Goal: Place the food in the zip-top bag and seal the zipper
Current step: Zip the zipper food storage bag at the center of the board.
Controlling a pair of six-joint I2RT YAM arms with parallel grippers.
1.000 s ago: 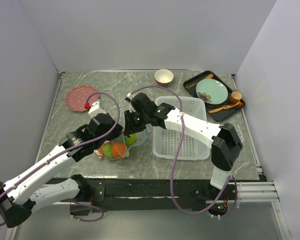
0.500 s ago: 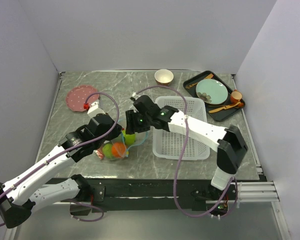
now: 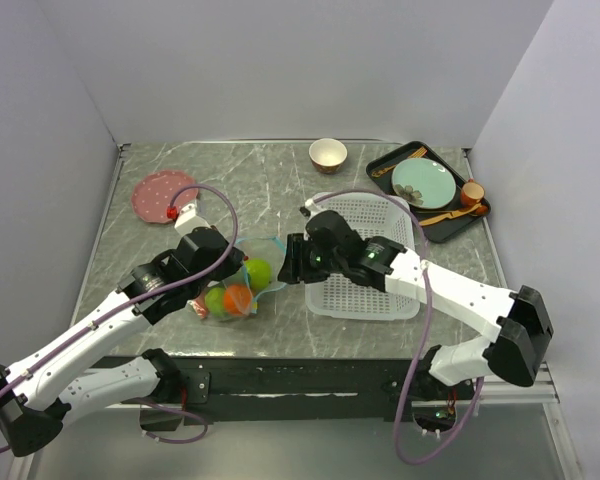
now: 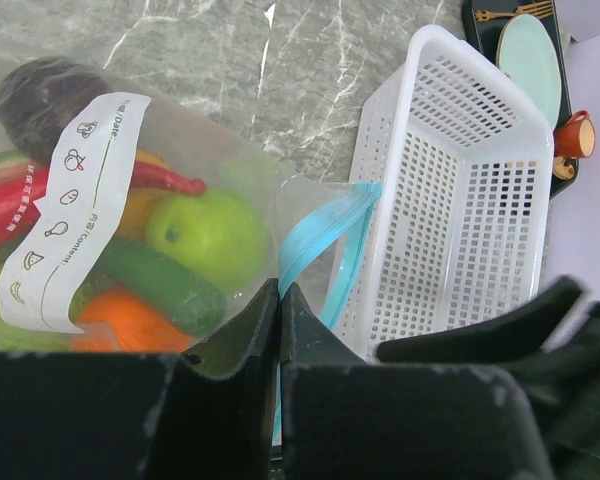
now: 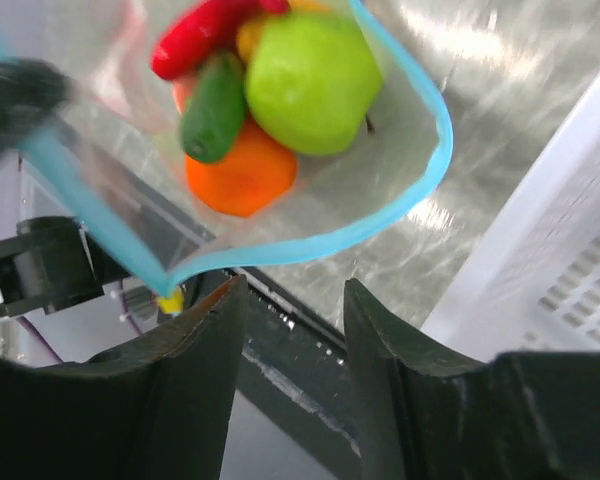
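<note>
Your left fingers (image 4: 263, 325) are pinched shut on the edge of the zip-top bag (image 3: 230, 292), which lies on the counter (image 3: 280, 180) between the arms, just left of the white basket (image 3: 360, 310), with the food (image 5: 310, 80) inside. The zipper (image 5: 435, 160) gapes as an open loop toward your right fingers (image 5: 205, 350). They stand half apart and empty just short of its rim, the strip running crosswise ahead of the tips, so the right arm looks best placed to close it.
</note>
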